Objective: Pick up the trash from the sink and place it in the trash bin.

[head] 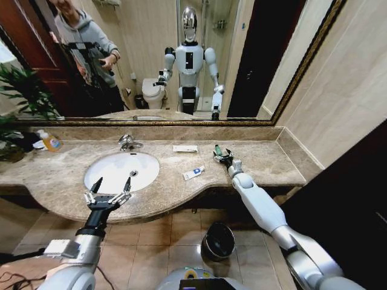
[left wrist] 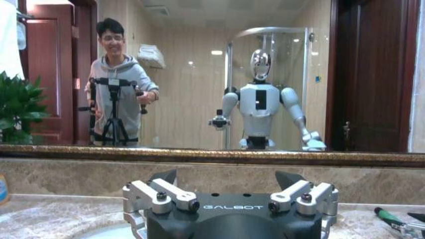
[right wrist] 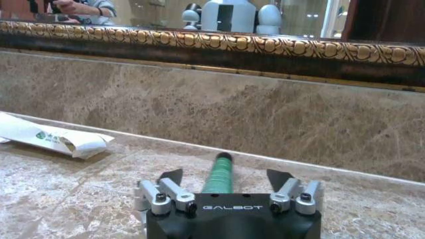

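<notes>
The head camera looked down from above over the whole counter [head: 260, 158], the sink [head: 115, 175] and the mirror [head: 254, 60]. The left wrist camera sat low behind its pincer [left wrist: 226, 185] at the counter's front, facing the mirror [left wrist: 186, 89]. The right wrist camera sat close over the counter [right wrist: 79, 199] behind its pincer [right wrist: 222, 181], facing the backsplash [right wrist: 232, 109]. All three shared the mirror's gilt frame [right wrist: 219, 42].

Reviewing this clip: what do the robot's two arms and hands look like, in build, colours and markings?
Both arms are glossy silver-white segmented shells with darker joints. The left hand has a black body and wrist, silver metal finger links with bolts, and slim black pointed fingertips. The right hand is built the same way. On each wrist view the black body carries white GALBOT lettering. A thin dark cable lies by the left arm's base.
</notes>
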You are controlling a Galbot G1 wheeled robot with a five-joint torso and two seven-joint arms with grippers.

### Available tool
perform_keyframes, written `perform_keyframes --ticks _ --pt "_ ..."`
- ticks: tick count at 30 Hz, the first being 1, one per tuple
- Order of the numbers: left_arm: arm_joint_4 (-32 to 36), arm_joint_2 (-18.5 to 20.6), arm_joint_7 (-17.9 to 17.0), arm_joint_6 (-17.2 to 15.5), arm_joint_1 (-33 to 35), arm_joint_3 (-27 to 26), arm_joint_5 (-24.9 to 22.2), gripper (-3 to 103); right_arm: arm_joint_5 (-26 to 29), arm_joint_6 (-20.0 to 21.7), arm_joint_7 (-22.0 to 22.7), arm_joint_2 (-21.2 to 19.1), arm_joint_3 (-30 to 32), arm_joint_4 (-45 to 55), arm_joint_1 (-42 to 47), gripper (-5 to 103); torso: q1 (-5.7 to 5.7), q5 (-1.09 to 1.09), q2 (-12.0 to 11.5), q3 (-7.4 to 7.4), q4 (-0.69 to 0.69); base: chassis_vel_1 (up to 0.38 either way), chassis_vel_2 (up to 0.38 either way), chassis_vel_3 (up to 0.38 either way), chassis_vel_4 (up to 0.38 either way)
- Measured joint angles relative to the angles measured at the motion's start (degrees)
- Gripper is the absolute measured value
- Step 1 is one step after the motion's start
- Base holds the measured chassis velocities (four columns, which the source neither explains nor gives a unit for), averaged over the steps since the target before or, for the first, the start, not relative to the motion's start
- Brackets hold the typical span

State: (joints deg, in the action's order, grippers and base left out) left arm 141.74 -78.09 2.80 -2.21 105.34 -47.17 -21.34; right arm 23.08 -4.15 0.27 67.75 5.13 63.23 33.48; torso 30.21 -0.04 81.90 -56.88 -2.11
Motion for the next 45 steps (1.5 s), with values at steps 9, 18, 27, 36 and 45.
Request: perform_keyframes --ticks 9,18,27,36,45 --pt "0.0 0.0 0.0 0.0 0.0 0.0 0.0 100 -6.02 2.65 -0.05 -2.75 -3.07 3.81 0.77 52 0.02 0.08 -0.03 -0.04 0.01 0.0 0.0 0.0 0.0" --pt "0.0 0.0 0.0 0.0 0.0 0.0 0.0 100 -7.29 8.51 0.04 -6.27 -7.92 7.1 -0.63 22 0.02 0.05 -0.02 -0.03 0.0 0.0 0.0 0.0 0.0" --pt "0.0 0.0 0.0 0.0 0.0 0.0 0.0 100 -5.35 9.69 0.95 -8.6 -8.19 9.8 -1.16 3 0.02 0.05 -0.02 -0.03 0.0 0.0 0.0 0.0 0.0" --pt "0.0 0.0 -0.01 0.0 0.0 0.0 0.0 100 -2.66 10.61 1.64 -12.84 -4.47 16.82 2.19 1 0.02 0.05 -0.02 -0.02 0.0 0.0 0.0 0.0 0.0" --pt "0.0 0.01 0.01 0.0 0.0 0.0 0.0 100 -1.11 7.19 1.12 -20.18 10.43 30.29 20.02 1 0.01 0.06 -0.01 -0.02 0.03 0.0 0.0 0.0 0.0"
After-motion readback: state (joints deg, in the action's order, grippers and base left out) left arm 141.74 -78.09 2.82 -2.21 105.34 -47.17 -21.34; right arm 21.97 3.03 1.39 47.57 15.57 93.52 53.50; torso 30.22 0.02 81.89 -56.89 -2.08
